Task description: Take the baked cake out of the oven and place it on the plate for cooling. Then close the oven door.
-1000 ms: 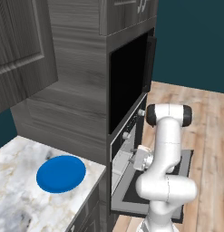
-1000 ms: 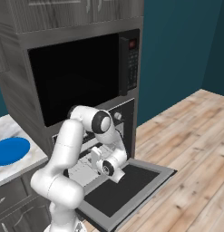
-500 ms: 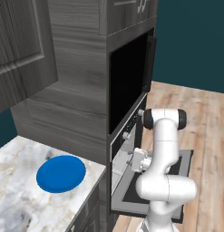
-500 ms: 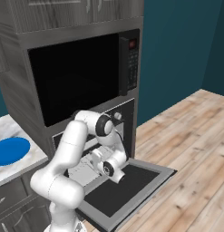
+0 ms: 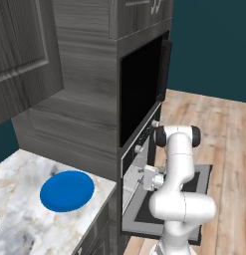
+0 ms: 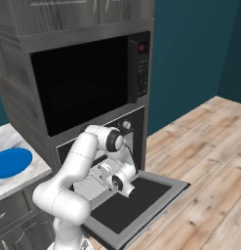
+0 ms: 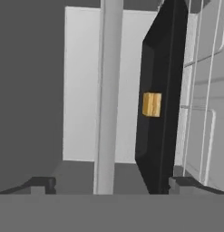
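One step in hand: reaching into the oven [image 6: 119, 146] for the baked cake [image 7: 152, 104], which sits on a dark tray at 1 o'clock from the claw [image 7: 112, 185]. Jaws apart, empty. Next: advance, probably re-centre on it. Versus a second ago, the arm has pushed slightly further in.

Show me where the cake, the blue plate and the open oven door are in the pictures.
cake [image 7: 152, 104], hand view, middle of its orange-brown face.
blue plate [image 5: 67, 191], left base view, middle of the disc.
oven door [image 6: 136, 197], right base view, dark inner panel.
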